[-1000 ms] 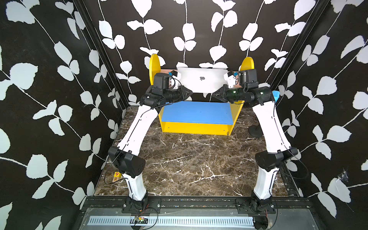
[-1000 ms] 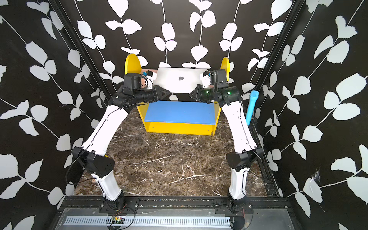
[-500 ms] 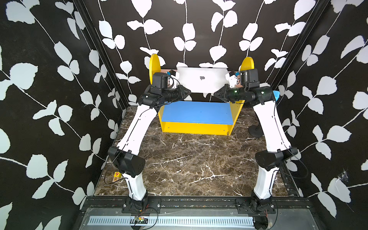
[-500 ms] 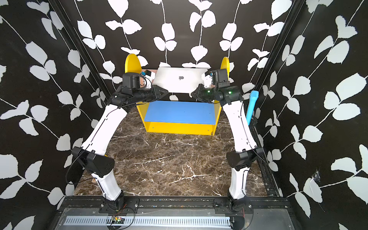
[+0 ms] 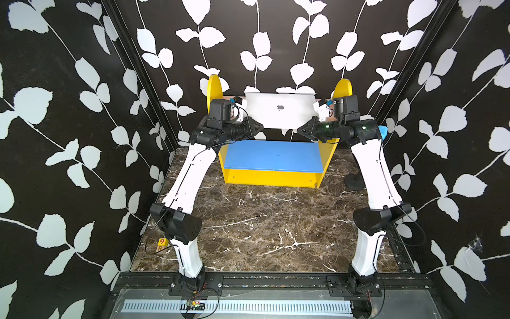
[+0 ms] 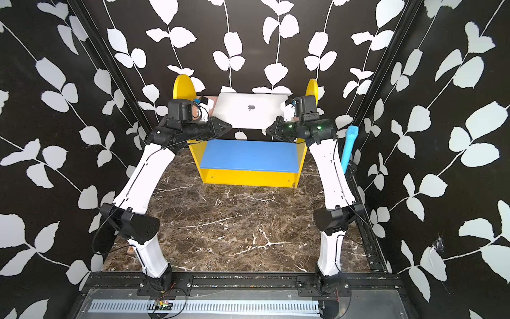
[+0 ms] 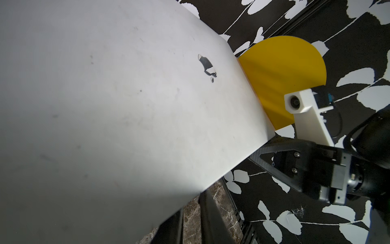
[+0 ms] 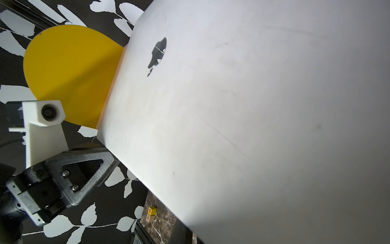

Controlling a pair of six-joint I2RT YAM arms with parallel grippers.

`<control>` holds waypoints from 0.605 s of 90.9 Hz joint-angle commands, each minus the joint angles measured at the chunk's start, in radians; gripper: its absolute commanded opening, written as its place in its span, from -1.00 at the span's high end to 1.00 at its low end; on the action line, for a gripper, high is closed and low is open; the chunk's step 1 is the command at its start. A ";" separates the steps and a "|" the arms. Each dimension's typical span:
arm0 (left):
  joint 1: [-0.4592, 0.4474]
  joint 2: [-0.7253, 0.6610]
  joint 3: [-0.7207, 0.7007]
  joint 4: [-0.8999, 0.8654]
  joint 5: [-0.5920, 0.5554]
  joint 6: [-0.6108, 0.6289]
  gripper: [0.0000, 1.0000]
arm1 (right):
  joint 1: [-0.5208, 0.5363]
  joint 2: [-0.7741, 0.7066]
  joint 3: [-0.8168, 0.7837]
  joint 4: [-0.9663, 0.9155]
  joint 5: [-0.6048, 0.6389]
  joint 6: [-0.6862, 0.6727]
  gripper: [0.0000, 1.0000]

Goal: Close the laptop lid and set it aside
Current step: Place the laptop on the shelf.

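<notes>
The marble bench (image 5: 276, 234) lay bare across its middle. A small yellow number block (image 5: 162, 243) sat by the left arm's base. Farther back stood the yellow shelf unit (image 5: 270, 178), with nothing on its blue lower board (image 5: 273, 154).

Above that board both arms reached inward. The left claw (image 5: 258, 127) was at the near left corner of the laptop (image 5: 265, 118). The right claw (image 5: 300, 129) was at the near right corner. Each wrist view showed the opposite claw's dark finger running under its corner, the tip hidden by the panel.

The laptop lid (image 7: 126, 105) was shut flat on the base. Only its silver-white outer face and dark apple logo showed, with no screen or keys in any view. That half of the task looked done.

The laptop was at the top of the shelf unit, its near part out in the air in front of the top shelf. Its far part reached over the pale pink top board (image 8: 113, 82), a strip of which showed beside its left edge.

Whether that far edge rested on the board or floated just above could not be told, so neither could whether the laptop had already been laid down and released by both claws. What was left, by my judgement, was at least drawing the claws away.
</notes>
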 commanded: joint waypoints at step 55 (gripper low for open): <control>0.027 -0.052 -0.013 0.070 -0.014 0.000 0.37 | -0.022 -0.083 -0.091 0.123 -0.036 0.003 0.65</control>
